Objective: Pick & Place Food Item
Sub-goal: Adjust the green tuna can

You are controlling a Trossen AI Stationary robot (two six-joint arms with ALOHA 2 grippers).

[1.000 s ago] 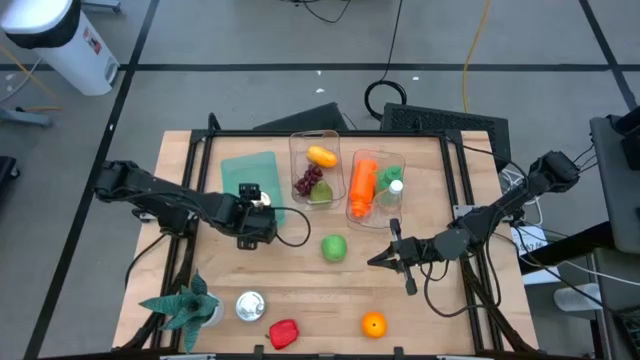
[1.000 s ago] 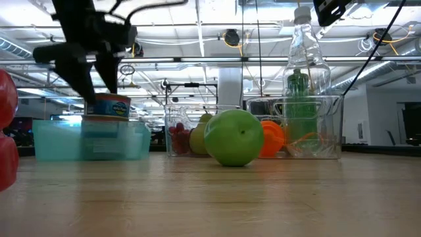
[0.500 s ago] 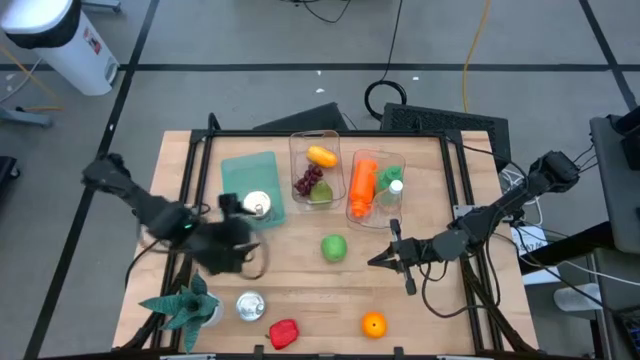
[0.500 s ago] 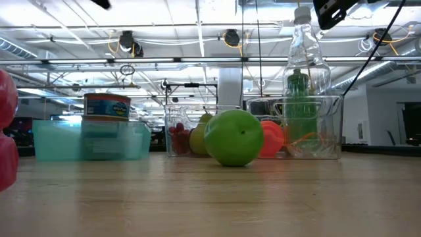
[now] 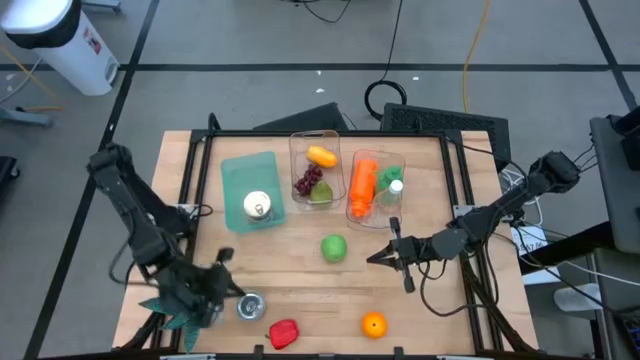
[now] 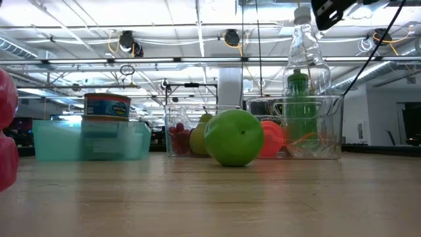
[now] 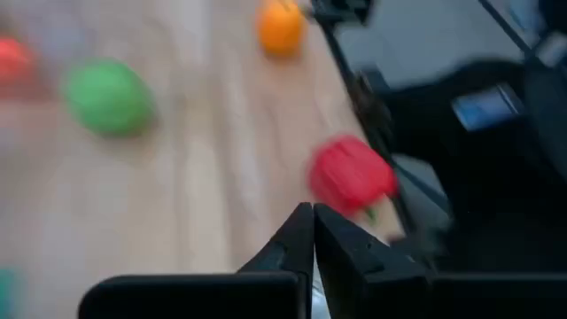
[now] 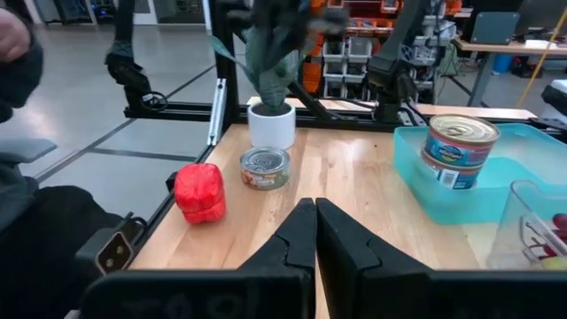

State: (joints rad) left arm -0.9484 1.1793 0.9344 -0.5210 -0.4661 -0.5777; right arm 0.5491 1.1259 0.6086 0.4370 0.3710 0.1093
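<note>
— Since a second ago, we find the left gripper [image 5: 218, 293] gone from the teal bin [image 5: 240, 171] to the near edge beside a potted plant [image 5: 180, 308], fingers pressed together, empty.

— And the can?

— We note the round metal can [image 5: 257, 206] standing in the translucent bin. The right gripper [image 5: 383, 256] hangs clenched, empty, near a smooth green apple [image 5: 334, 247].

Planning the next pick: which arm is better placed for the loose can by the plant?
Left, probably. The left gripper, shut and empty, is beside the loose can near the plant. The right gripper is shut too, and waits across the table beyond the green apple.
</note>
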